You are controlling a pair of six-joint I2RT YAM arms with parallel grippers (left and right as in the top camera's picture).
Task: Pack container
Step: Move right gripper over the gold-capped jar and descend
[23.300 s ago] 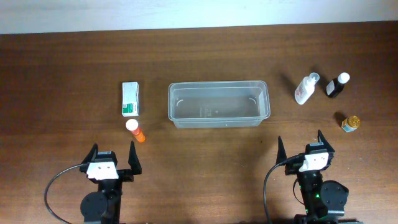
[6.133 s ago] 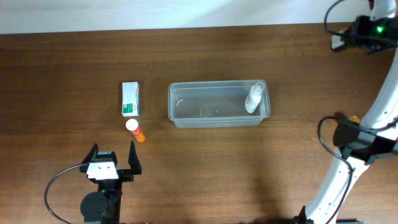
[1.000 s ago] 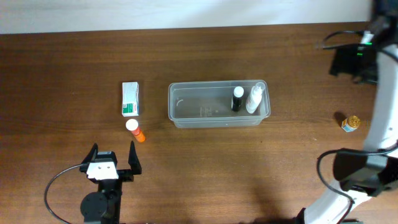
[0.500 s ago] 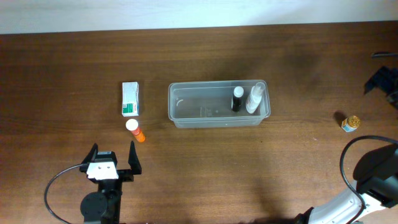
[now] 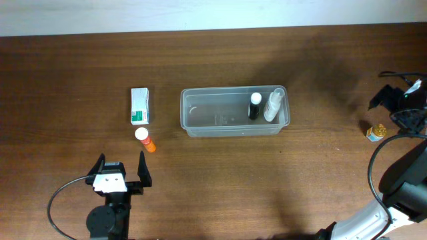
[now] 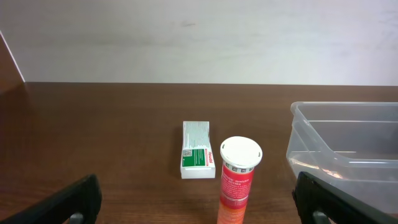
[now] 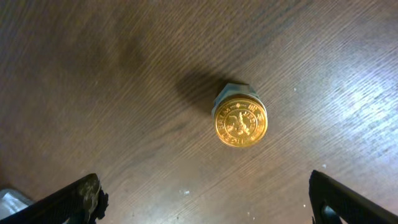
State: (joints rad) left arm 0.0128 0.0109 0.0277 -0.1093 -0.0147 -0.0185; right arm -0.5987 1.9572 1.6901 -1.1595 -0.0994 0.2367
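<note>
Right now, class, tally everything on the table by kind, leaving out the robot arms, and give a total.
Bottles: 2 (dark bottle, white bottle, both inside the container)
Boxes: 1 (green-and-white box)
Tubes: 1 (orange tube)
Jars: 1 (gold-lidded jar)
Tubs: 1 (the clear container)
Total: 6

Green-white box (image 5: 139, 106) near orange tube (image 5: 145, 140); gold-lidded jar (image 5: 376, 131) well apart, wooden table (image 5: 67, 73).
</note>
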